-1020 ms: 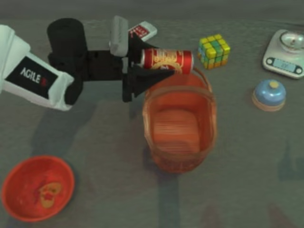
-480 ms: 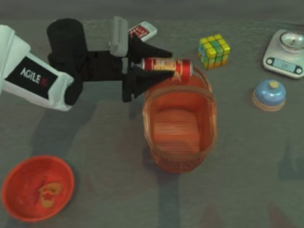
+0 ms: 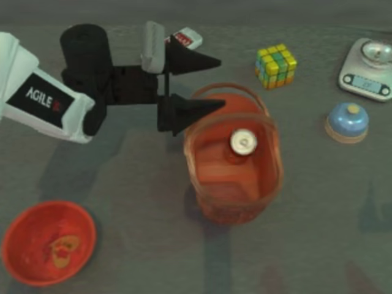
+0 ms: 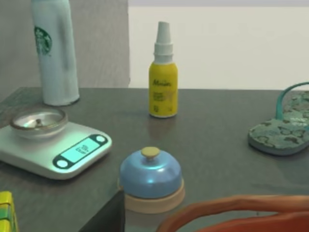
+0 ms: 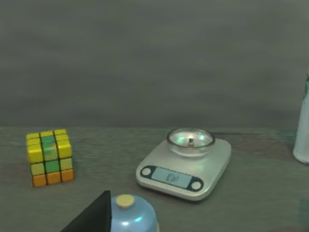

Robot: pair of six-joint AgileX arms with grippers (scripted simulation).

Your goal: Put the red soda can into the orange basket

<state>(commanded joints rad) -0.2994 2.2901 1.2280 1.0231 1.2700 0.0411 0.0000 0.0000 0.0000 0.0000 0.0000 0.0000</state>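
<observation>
The red soda can stands upright inside the orange basket, near its far end, with its silver top facing up. My left gripper hovers open just beyond the basket's far-left rim, beside the hoop handle, with nothing between its fingers. In the left wrist view one dark fingertip and the basket's orange handle show at the edge of the picture. The right arm is outside the top view. Only one dark fingertip of it shows in the right wrist view.
A colour cube, a kitchen scale and a blue call bell lie right of the basket. A red bowl sits at the near left. A red-and-white box lies behind the left gripper.
The left gripper, which held the can sideways over the basket's far rim, has opened. The can has dropped into the basket and now stands upright. The arm itself stayed put.
</observation>
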